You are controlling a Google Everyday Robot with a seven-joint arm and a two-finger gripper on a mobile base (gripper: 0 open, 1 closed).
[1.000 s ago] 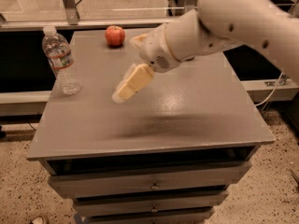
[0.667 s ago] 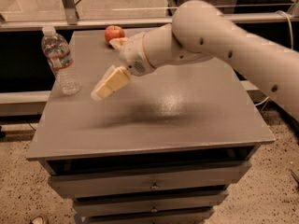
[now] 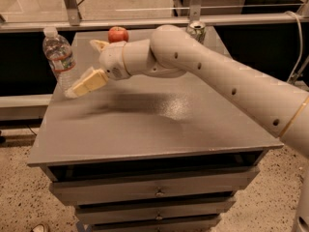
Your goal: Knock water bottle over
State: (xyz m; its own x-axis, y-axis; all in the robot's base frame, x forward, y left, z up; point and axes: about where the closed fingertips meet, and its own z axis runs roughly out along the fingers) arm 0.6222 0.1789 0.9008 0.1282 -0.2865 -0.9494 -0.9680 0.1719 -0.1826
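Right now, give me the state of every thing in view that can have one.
water bottle: upright, cap on, not yet knocked over.
gripper: open, low over the table, close beside the water bottle.
apple: resting on the table's far side.
drink can: upright at the far edge.
drawers: shut.

I see the clear ribbed plastic water bottle with a white cap [image 3: 59,57] upright at the grey bench's [image 3: 159,129] left edge. My gripper [image 3: 83,67] hangs just right of it — cream fingers [image 3: 88,83] spread apart, the lower tip beside the bottle's base. A red apple [image 3: 118,34] and a drink can [image 3: 196,30] sit at the back.
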